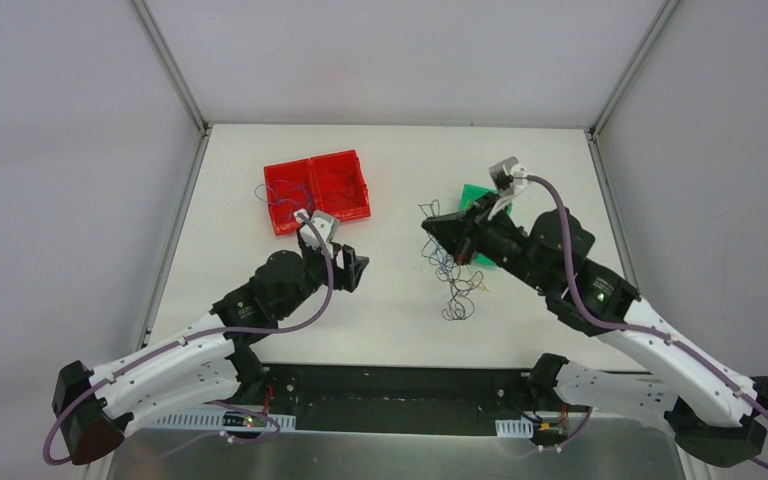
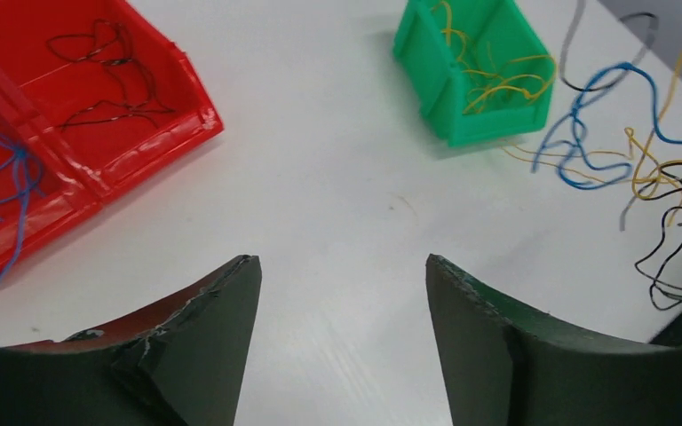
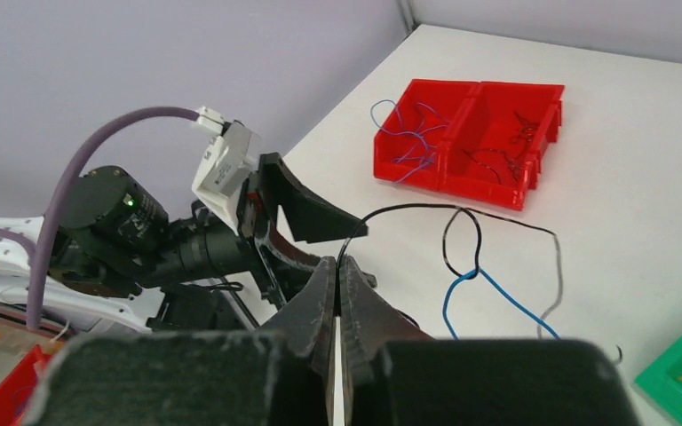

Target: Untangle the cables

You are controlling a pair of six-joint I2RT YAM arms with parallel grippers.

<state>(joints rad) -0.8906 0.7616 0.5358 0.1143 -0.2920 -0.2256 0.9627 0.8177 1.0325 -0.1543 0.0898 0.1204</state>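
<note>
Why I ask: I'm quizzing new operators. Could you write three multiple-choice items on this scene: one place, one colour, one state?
1. Where do the sorted yellow cables lie?
A. in a blue box
B. in the green bin
C. in a white tray

2. In the red bin, what colour are the cables beside the blue cables?
A. black
B. orange
C. white

3. How do the right fingers stand?
A. wide open, empty
B. open around a bin
C. shut on a thin black cable

Key:
1. B: the left wrist view shows yellow strands inside it.
2. A: black cables fill the neighbouring compartment.
3. C: the right wrist view shows them pressed together, with the cable running out from the tips.
</note>
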